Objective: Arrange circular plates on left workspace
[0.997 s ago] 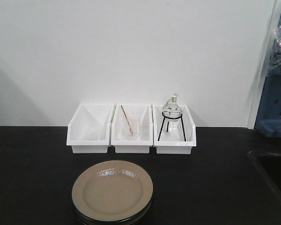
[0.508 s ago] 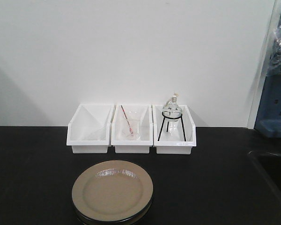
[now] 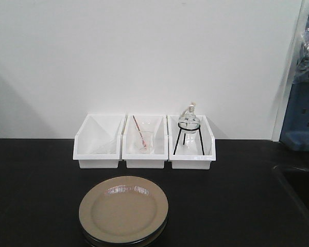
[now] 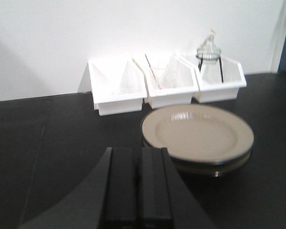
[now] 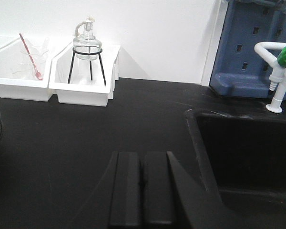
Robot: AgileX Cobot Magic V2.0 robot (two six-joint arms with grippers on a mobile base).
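The left gripper [image 4: 137,186] shows in its wrist view with both fingers pressed flat together, clenched on nothing, held above bare countertop [image 4: 47,138] short of the plates. The right gripper [image 5: 142,191] is likewise clenched and empty, hanging over the bench just left of the recessed sink [image 5: 248,157] at the right edge.

Outward from the left claw, the two circular plates [image 3: 123,210] sit stacked, the tan upper one covering the lower so that only a dark rim shows beneath, near the front edge of the bench and roughly at its middle. Behind them, against the back wall, stand three white bins [image 3: 144,141]: the left seemingly empty, the middle holding a glass beaker with a red stirrer [image 3: 139,133], the right a glass flask on a black wire tripod [image 3: 189,128].

Over the last second nothing has shifted: the stack lies where it lay, and no arm has entered the front view. By my reading the task has not begun; the plates are yet to be separated and laid toward the left edge.
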